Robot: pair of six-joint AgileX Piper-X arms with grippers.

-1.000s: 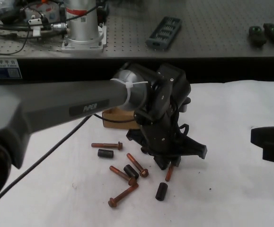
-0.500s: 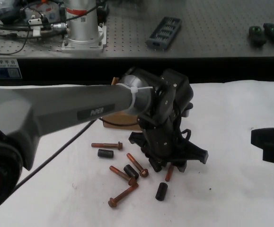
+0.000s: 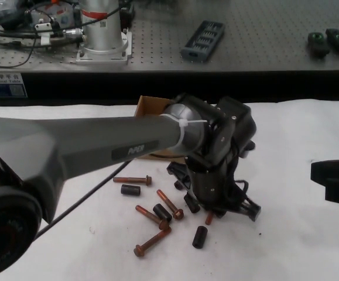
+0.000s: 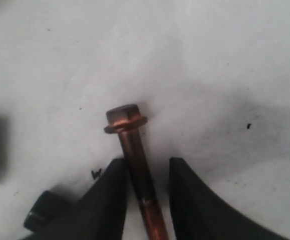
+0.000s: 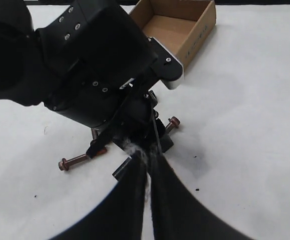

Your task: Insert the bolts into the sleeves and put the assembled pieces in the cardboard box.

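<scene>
Lowered rightward since the earlier frames, the left gripper (image 4: 147, 167) is held spread astride a bolt (image 4: 128, 125) lying near the table's (image 3: 298, 246) middle so it can be clamped, while the right gripper (image 5: 147, 159) is kept closed and empty by the right edge.

White cloth (image 3: 298, 246) covers the bench, and a cardboard box (image 3: 149, 105) sits on it toward the far side. Nearer in, loose parts lie flat on the cloth: a copper bolt (image 3: 132, 180) with a black sleeve (image 3: 130, 189) just beside it, a second sleeve (image 3: 162, 212) between two more bolts (image 3: 170, 204), a nearest bolt (image 3: 152, 242), and a third sleeve (image 3: 199, 236) apart to its right.
</scene>
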